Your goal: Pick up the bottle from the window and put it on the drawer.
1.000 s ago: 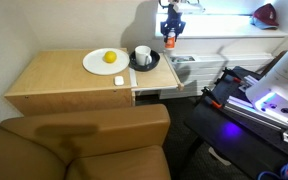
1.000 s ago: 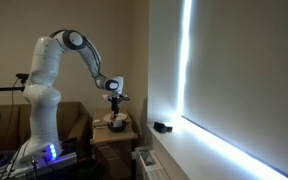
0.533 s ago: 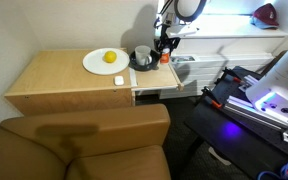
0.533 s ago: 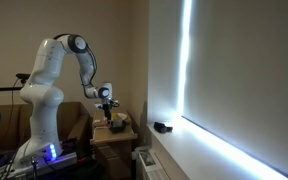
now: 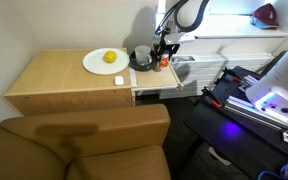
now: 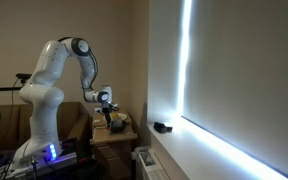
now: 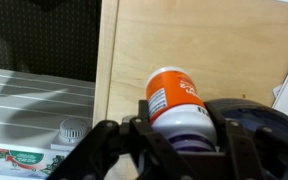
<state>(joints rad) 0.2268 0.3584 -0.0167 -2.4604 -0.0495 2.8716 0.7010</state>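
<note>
The hand (image 7: 181,130) is clamped on the bottle (image 7: 174,92), whose orange body and white label are seen between the dark fingers in the wrist view, with light wood beneath. A second ago it was held high, near the window sill (image 5: 229,30); it has since been carried down and is now held low, just beside the round black tray (image 5: 144,67) and its white cup (image 5: 142,53), which lie at 9 o'clock in an exterior view. The pulled-out drawer (image 5: 160,91) lies at 6 o'clock, just below. Farther off at 9 o'clock, a white plate (image 5: 91,64) with a yellow fruit (image 5: 110,57) is carried by the bench (image 5: 54,80). The carry is judged nearly done, with set-down and release remaining. Whether the bottle touches the wood cannot be told.
</note>
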